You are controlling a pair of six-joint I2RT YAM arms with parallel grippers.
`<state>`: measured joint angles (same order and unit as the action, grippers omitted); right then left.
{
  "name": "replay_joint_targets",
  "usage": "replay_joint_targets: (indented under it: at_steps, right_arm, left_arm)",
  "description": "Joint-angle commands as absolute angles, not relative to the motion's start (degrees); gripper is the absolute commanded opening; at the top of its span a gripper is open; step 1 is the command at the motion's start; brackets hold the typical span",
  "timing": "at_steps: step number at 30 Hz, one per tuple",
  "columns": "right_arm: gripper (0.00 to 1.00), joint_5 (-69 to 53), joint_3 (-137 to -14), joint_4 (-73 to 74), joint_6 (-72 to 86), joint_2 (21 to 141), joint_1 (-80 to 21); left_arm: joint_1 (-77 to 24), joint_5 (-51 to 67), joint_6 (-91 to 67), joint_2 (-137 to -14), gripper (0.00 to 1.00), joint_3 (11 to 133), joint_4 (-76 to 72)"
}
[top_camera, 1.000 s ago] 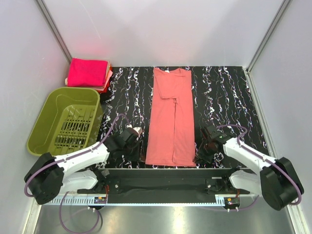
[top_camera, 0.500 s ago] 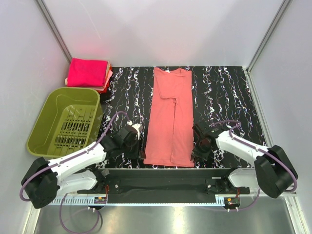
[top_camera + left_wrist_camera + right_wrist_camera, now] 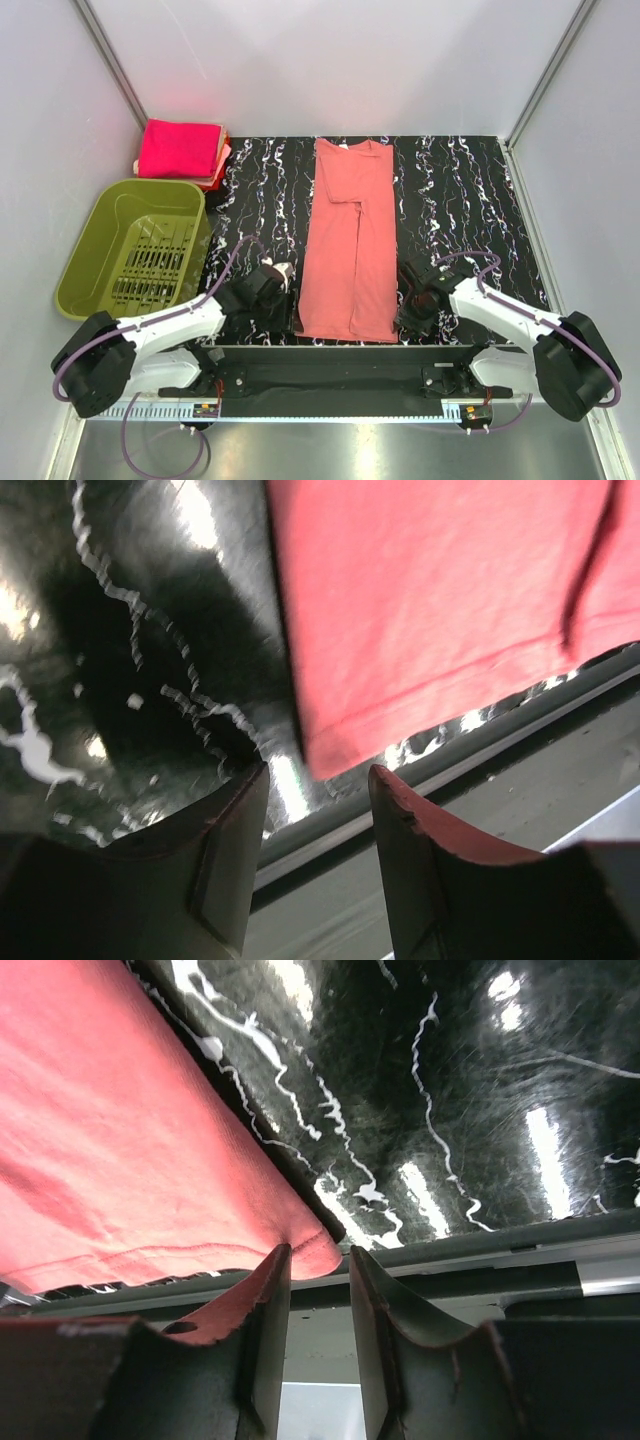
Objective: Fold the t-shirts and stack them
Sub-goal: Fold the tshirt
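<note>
Left end effector (image 3: 315, 780) and right end effector (image 3: 320, 1255) gape empty — salmon t-shirt (image 3: 350, 240) runs near-to-far, collar far.

Lab test cell; white panel walls (image 3: 330, 60), aluminium posts (image 3: 112, 62), marbled mat (image 3: 450, 200)

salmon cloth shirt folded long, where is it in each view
top external: salmon cloth shirt lies centre, lengthwise.
left wrist: its near-left hem corner fills the upper right.
right wrist: its near-right hem corner fills the left.
shared landmark: black white-veined mat.
</note>
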<state>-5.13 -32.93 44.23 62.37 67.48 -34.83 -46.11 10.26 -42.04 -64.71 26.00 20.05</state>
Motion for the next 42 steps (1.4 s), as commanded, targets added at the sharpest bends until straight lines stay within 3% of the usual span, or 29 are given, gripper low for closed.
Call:
replay_joint_targets:
  at_steps: [1, 9, 14, 15, 16, 19, 30, 42]
  right_arm:
    - [0.36, -3.2, -33.4, 44.3, 63.8, 67.7, -36.5]
    - [0.34, -4.0, -34.3, 41.8, 63.5, 72.6, -38.7]
    - [0.25, -3.4, -34.3, 41.4, 64.2, 73.0, -39.8]
    - [0.22, -3.4, -34.2, 41.4, 64.2, 72.9, -39.9]
    - [0.13, -3.3, -34.1, 41.4, 64.2, 72.4, -40.0]
    - [0.0, -2.8, -33.9, 42.0, 64.2, 71.1, -40.1]
    - [0.0, 4.9, -42.6, 45.1, 54.0, 67.3, -40.1]
    - [0.0, 6.2, -59.8, 41.1, 31.8, 86.4, -34.6]
  left_arm:
    - [-46.1, 11.3, -43.9, -66.3, 0.5, 25.9, 14.8]
    - [-46.1, 12.6, -43.9, -67.7, 0.36, 25.5, 13.8]
    - [-46.1, 12.7, -43.6, -65.6, 0.06, 25.5, 14.5]
    - [-46.1, 13.0, -43.7, -65.4, 0.03, 25.5, 14.5]
    - [-46.1, 13.4, -43.7, -65.1, 0.0, 25.6, 14.5]
    - [-46.1, 14.6, -43.6, -64.5, 0.0, 25.9, 14.4]
    - [-44.7, 15.1, -43.2, -66.7, 0.0, 34.8, 18.2]
    - [-35.8, 15.6, -34.4, -85.7, 0.0, 56.3, 24.0]
